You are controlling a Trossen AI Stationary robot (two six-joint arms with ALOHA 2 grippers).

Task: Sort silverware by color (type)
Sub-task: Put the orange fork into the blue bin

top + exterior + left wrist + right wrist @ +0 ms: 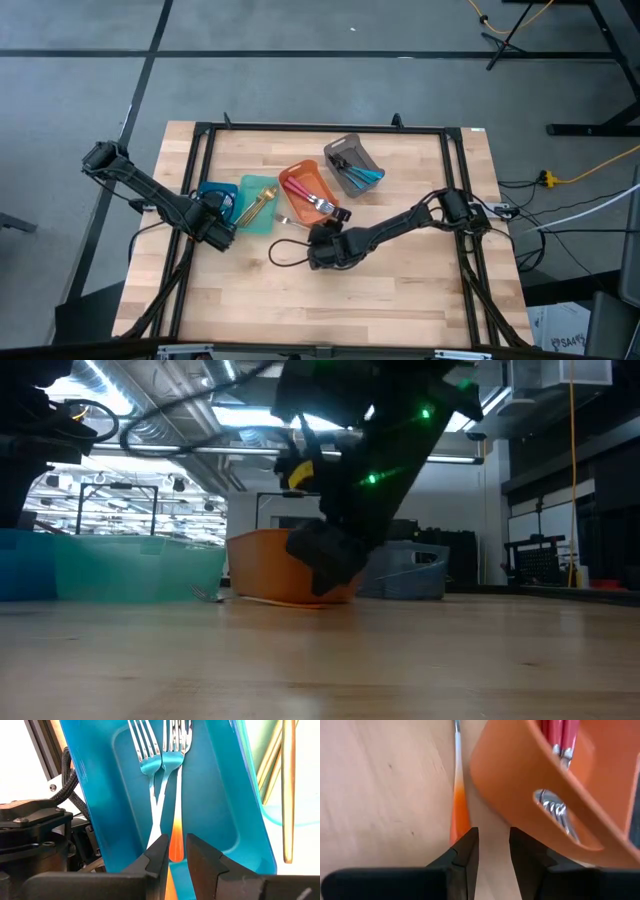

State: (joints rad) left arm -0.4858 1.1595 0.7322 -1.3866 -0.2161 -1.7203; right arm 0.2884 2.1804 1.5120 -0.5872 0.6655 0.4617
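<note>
While our left tool (pixel 174 851) hangs empty over the blue bin (pixel 210 800), our right tool (pixel 492 847) hangs slightly parted by the orange bin (pixel 520 775).

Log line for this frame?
left gripper: jaws slightly apart, empty, over blue bin | right gripper: jaws apart, empty, beside orange bin | orange utensil: on table

Blue bin (pixel 220 795), orange bin (pixel 530 775), red-handled forks (pixel 560 732), orange-handled utensil (pixel 459 812).

Two forks (pixel 162 755) in bin (pixel 220 820)
</note>
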